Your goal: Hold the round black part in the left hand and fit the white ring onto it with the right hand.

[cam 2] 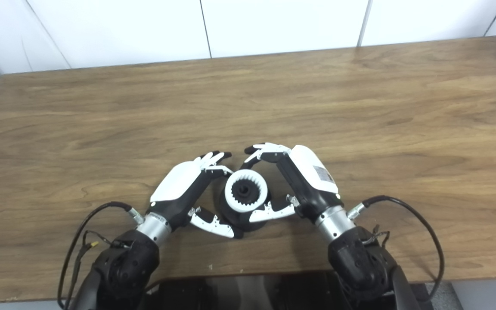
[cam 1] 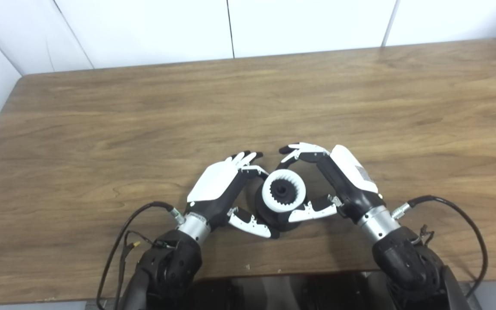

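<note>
This looked like a lab or test room for robots. A wide brown wood tabletop (cam 1: pixel 274 107) stood against plain white wall panels (cam 1: pixel 144 30) with thin dark seams between them. The room was bare and tidy, not like a home. Two robot arms reached in from the bottom edge, and black cables (cam 1: pixel 467 232) looped loose from their wrists. A toothed white ring (cam 1: pixel 283 190) sat on a black part (cam 1: pixel 269 215) like a machine piece.

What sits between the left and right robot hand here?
The round black part with the white ring on top sits between the left robot hand and right robot hand, clear in both views.
</note>
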Controlling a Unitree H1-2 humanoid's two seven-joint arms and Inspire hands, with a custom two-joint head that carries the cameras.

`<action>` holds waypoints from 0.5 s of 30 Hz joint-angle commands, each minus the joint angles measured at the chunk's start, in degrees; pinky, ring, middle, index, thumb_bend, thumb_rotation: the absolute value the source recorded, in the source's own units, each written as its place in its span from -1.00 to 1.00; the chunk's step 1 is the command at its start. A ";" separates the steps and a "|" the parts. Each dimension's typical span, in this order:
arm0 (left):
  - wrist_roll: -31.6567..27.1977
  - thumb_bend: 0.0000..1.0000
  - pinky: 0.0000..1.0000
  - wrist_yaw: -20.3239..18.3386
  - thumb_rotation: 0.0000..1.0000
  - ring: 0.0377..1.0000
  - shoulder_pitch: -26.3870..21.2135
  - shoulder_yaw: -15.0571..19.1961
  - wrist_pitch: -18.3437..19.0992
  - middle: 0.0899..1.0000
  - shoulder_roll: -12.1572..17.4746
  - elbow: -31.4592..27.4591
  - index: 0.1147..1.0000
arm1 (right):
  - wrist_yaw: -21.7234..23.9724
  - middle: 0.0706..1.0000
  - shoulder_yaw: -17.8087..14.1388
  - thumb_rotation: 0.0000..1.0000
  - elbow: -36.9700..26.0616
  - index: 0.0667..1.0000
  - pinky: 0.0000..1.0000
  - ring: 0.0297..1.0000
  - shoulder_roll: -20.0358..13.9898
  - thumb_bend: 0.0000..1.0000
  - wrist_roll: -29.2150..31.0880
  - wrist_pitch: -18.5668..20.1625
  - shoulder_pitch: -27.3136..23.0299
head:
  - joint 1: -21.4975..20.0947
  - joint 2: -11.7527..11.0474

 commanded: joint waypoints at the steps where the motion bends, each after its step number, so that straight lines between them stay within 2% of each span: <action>1: 0.49 1.00 1.00 0.57 -0.46 1.00 -1.69 0.18 -0.28 0.93 -0.10 -1.61 0.16 | 2.22 0.62 0.33 -0.67 -0.33 -0.09 0.78 0.76 -1.16 0.04 -1.18 0.76 -1.51 | 0.07 0.08; 2: 0.40 1.00 1.00 0.62 -0.45 1.00 -1.69 0.18 -0.33 0.93 -0.14 -1.55 0.16 | 3.18 0.66 0.66 -0.57 -0.53 -0.01 0.75 0.78 -1.64 0.17 -1.73 1.13 -1.78 | 0.11 0.13; 4: 0.27 1.00 1.00 0.71 -0.40 1.00 -1.69 0.20 -0.39 0.93 -0.21 -1.41 0.16 | 4.54 0.71 1.13 -0.25 -0.84 0.25 0.71 0.78 -2.30 0.64 -2.58 1.64 -2.23 | 0.15 0.16; 6: 0.22 1.00 1.00 0.94 -0.38 1.00 -1.70 0.19 -0.65 0.93 -0.19 -1.25 0.16 | 5.11 0.73 1.25 -0.18 -0.99 0.33 0.68 0.78 -2.49 0.78 -2.82 2.01 -2.46 | 0.23 0.18; 15: 0.02 1.00 1.00 1.14 -0.36 1.00 -1.72 0.30 -0.89 0.94 -0.03 -0.98 0.16 | 6.86 0.80 1.28 -0.13 -1.35 0.42 0.72 0.81 -2.58 0.87 -3.72 2.91 -2.98 | 0.21 0.18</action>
